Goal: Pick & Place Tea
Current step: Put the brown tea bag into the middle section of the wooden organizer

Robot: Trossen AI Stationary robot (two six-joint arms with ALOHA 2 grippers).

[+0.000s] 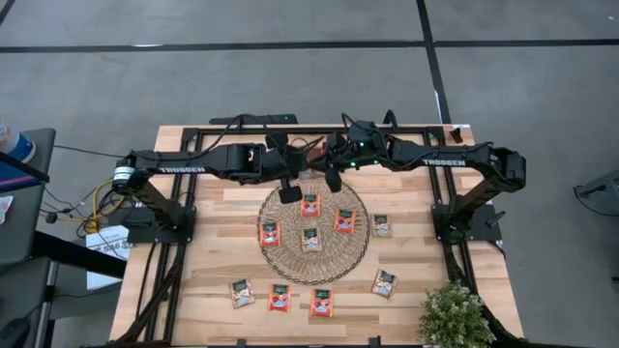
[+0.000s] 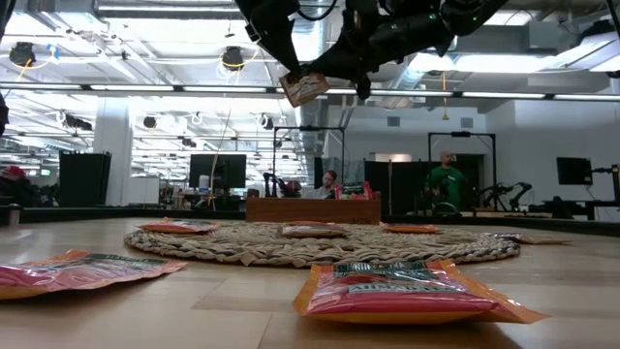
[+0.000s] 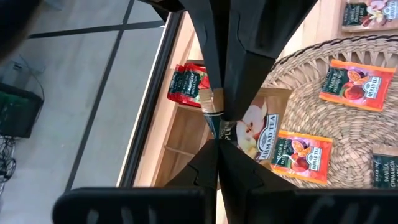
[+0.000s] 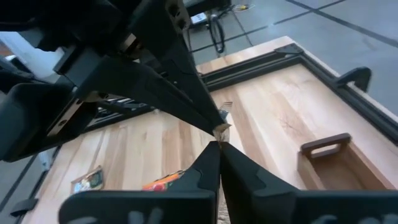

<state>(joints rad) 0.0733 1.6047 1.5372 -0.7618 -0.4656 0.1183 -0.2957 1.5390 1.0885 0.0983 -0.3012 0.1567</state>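
Observation:
A pale tea sachet (image 2: 305, 87) with an apple picture (image 3: 264, 124) hangs in the air above the far side of the round woven mat (image 1: 311, 253). My left gripper (image 3: 217, 140) and my right gripper (image 4: 219, 144) meet at it from opposite sides, both shut. Several red-orange and pale sachets lie flat on the mat (image 1: 344, 220) and on the table near its front edge (image 1: 280, 298). Red sachets lie in the wooden compartment tray (image 3: 180, 134). My left gripper pinches the sachet's edge (image 3: 212, 112) between its two fingers. The sachet is lifted clear and spreads out sideways over the mat. My right gripper pinches the same end, at a corner (image 4: 221, 129), coming in opposite the left fingers (image 4: 186, 102). Only that corner shows.
The tray (image 4: 326, 158) sits by the table's far edge, behind the mat. A potted plant (image 1: 453, 314) stands at the near right corner. Black frame rails (image 1: 164, 261) run along the table's left and right sides. People sit and stand in the room beyond (image 2: 446, 179).

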